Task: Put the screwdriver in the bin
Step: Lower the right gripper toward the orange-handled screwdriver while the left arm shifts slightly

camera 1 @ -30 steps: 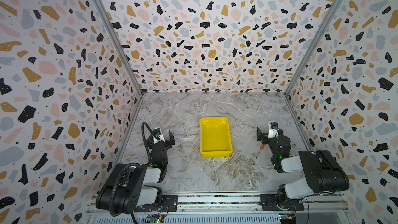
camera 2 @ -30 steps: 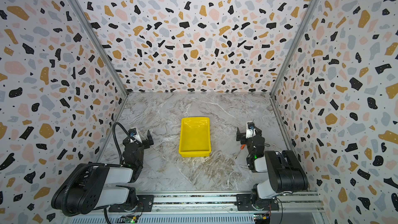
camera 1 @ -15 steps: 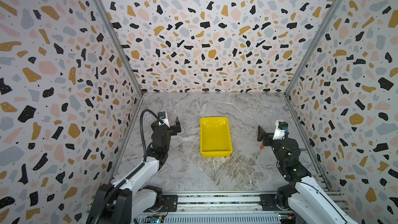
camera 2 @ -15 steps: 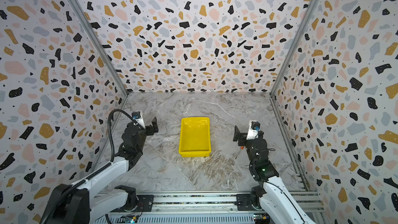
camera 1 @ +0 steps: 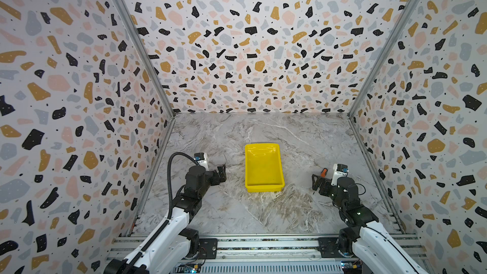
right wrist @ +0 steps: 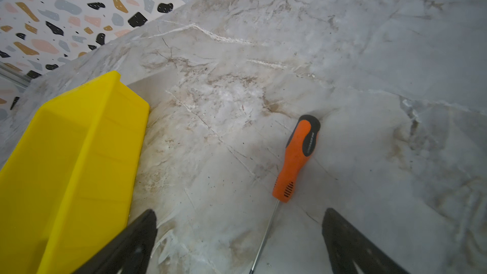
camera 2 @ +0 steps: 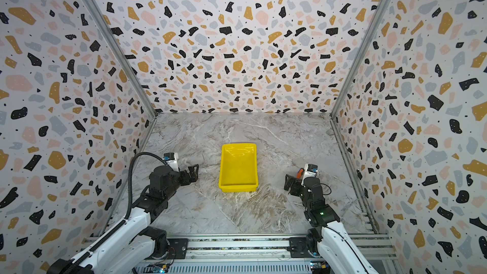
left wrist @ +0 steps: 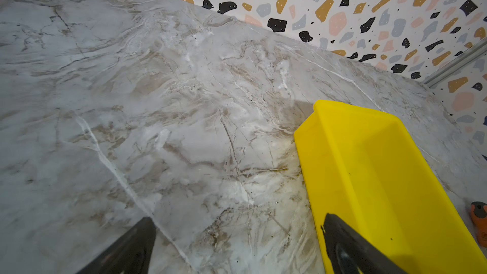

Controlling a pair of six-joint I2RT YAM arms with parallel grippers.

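Screwdriver: flat on the surface, lower centre-right of the right wrist frame, apart from the bin.
Long axis: handle pointing away from the right claw, shaft running back between its jaws.
Right claw: spread wide, empty, nearer.
Left claw: spread, empty, across the bin.
Hidden: shaft tip cut off at frame bottom; only the handle end visible in both top views.

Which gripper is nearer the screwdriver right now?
Right. The right gripper hangs open over the screwdriver, shaft between its fingers; the left gripper is across the yellow bin from it.
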